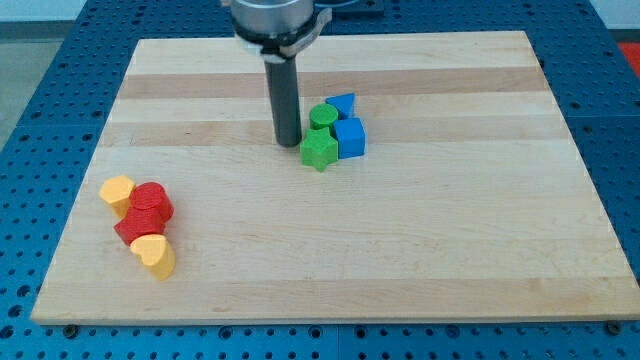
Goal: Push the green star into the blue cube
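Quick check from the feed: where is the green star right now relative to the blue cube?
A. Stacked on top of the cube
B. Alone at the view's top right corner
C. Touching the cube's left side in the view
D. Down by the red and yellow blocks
C: the green star sits against the view's left side of the blue cube, with my tip just left of the star.

The tip [287,141] stands just to the view's left of a tight cluster: green star [319,150], blue cube [350,138], green round block [322,116] and a second blue block [342,103], all touching or nearly so. That side is blocked. Open board [450,240] lies to the view's left, top and bottom of the tip. Far toward the view's lower left, well apart: two yellow blocks [117,191] [154,254] and two red blocks [152,201] [137,226], bunched.
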